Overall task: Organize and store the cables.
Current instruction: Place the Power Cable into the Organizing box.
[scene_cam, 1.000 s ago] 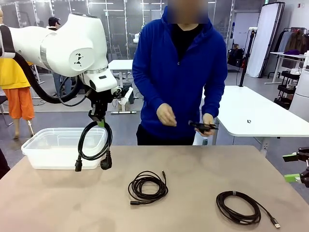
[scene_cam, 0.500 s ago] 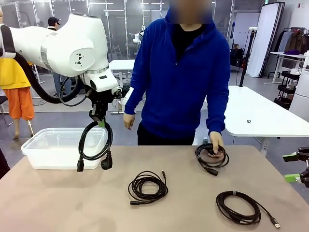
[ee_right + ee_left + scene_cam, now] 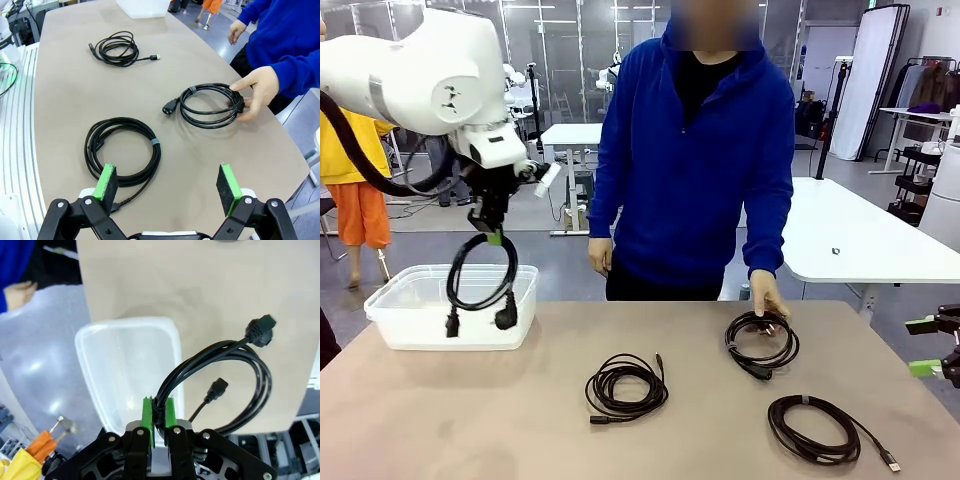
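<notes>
Over the clear plastic bin [image 3: 390, 322] the left gripper [image 3: 492, 238] is clenched on a coiled power cord [image 3: 480, 285], plugs dangling; from the wrist, the loop seems to hang partly past the bin's rim, so letting go here might drape it over the wall; on the table [image 3: 440, 420] lie a middle coil [image 3: 625, 387], a far coil [image 3: 762, 343] under the person's hand [image 3: 767, 298], and a near-right coil [image 3: 815, 428]; the right gripper [image 3: 167, 187] gapes, grasping nothing.

The front view faces across the table [image 3: 710, 440] toward the person [image 3: 695, 170]. The left wrist view looks down on the clear bin [image 3: 127, 365]. The right wrist view, low and near, shares the table's coiled cables [image 3: 155, 143] with the front view.
</notes>
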### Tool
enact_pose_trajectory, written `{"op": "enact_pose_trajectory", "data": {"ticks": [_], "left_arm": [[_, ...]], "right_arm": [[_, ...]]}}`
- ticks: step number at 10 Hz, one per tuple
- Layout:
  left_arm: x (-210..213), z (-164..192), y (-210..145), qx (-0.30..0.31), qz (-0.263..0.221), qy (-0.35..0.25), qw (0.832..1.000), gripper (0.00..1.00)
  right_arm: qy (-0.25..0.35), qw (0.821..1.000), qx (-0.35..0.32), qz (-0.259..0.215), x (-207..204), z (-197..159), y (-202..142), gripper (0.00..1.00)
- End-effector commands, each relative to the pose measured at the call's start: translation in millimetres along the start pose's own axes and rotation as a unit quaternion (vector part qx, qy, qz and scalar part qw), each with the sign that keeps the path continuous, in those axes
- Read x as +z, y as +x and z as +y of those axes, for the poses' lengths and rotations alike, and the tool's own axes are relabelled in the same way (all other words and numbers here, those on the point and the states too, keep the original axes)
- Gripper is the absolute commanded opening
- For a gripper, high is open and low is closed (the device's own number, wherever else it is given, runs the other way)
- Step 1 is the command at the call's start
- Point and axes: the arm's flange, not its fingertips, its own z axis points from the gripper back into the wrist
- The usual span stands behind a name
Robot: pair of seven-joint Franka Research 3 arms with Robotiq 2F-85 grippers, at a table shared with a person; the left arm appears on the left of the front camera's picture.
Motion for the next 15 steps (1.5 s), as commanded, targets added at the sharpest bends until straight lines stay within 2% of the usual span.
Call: {"op": "enact_pose_trajectory", "data": {"ticks": [1, 4, 7, 8, 11, 13, 15], "left_arm": [[7, 19, -29, -0.005, -0.004, 0.007, 1.0, 0.11], [10, 51, -94, 0.008, 0.004, 0.04, 0.999, 0.11], [-11, 78, -139, 0.058, 0.005, 0.027, 0.998, 0.11], [-19, 85, -147, 0.079, 0.019, 0.023, 0.996, 0.11], [-54, 89, -164, 0.119, 0.018, 0.037, 0.992, 0.11], [-76, 87, -171, 0.14, 0.002, 0.044, 0.989, 0.11], [-108, 89, -174, 0.157, 0.033, 0.031, 0.987, 0.11]], "right_arm": [[-0.004, 1.0, -0.005, 0.005, -1, -1, 1, 1.0], [-0.004, 1.0, -0.005, 0.005, -1, -1, 1, 1.0], [-0.004, 1.0, -0.005, 0.005, -1, -1, 1, 1.0], [-0.004, 1.0, -0.005, 0.005, -1, -1, 1, 1.0], [-0.004, 1.0, -0.005, 0.005, -1, -1, 1, 1.0], [-0.004, 1.0, -0.005, 0.005, -1, -1, 1, 1.0], [-0.004, 1.0, -0.005, 0.005, -1, -1, 1, 1.0]]}}
